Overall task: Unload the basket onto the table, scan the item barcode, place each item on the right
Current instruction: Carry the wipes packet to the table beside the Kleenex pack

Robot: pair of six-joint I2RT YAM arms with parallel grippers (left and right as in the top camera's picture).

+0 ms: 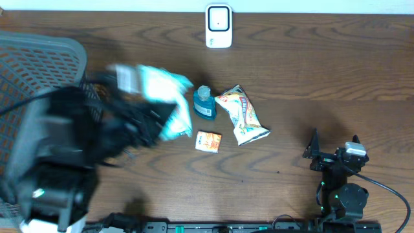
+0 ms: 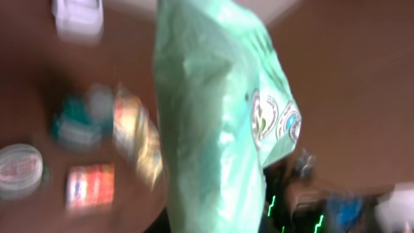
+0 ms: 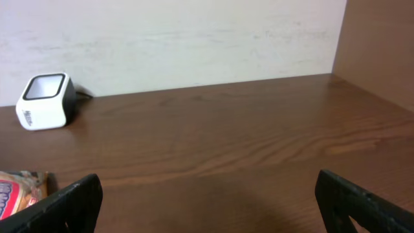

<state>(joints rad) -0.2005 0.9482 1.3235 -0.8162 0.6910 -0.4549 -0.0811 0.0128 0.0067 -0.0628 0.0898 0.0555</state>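
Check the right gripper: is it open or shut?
Open. In the right wrist view the right gripper has its fingers far apart at the lower corners, with only table showing between them.

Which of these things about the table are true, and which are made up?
1. The left arm's jaws hold the pale green plastic packet. True.
2. The right arm's jaws are shut on the small orange box. False: they stand open and empty, and the box lies on the table.
3. The white barcode scanner stands at the far edge of the brown wooden table. True.
4. The teal bottle is inside the grey plastic basket. False: it is on the table beside the orange-and-white snack bag.
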